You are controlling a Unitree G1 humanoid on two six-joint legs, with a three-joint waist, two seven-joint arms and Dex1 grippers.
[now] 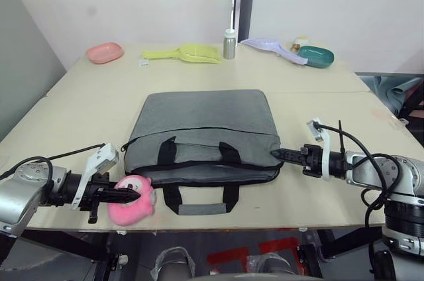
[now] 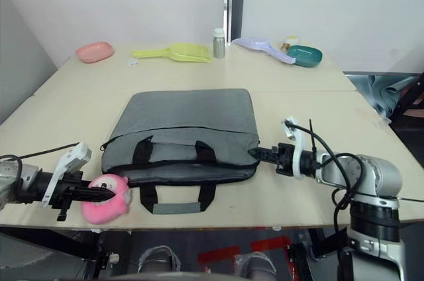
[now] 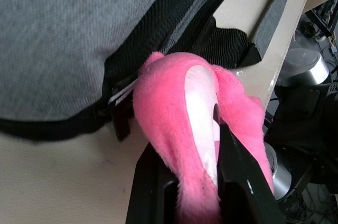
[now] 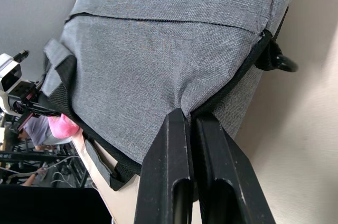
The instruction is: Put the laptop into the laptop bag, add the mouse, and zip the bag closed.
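Left gripper (image 1: 129, 195): clamped on pink toy (image 1: 132, 207), bag (image 1: 202, 132) corner just ahead | Right gripper (image 1: 277, 154): fingers pinched together on bag's edge

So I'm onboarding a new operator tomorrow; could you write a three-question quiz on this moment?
1. True or false: the left gripper is shut on the round pink plush toy.
2. What does the right gripper pinch? A) a handle B) a corner of the grey fabric laptop bag C) nothing
3. Fill in: the small metal bottle stands beside the yellow plastic ____.

Key: 1 true; 2 B; 3 scoop.
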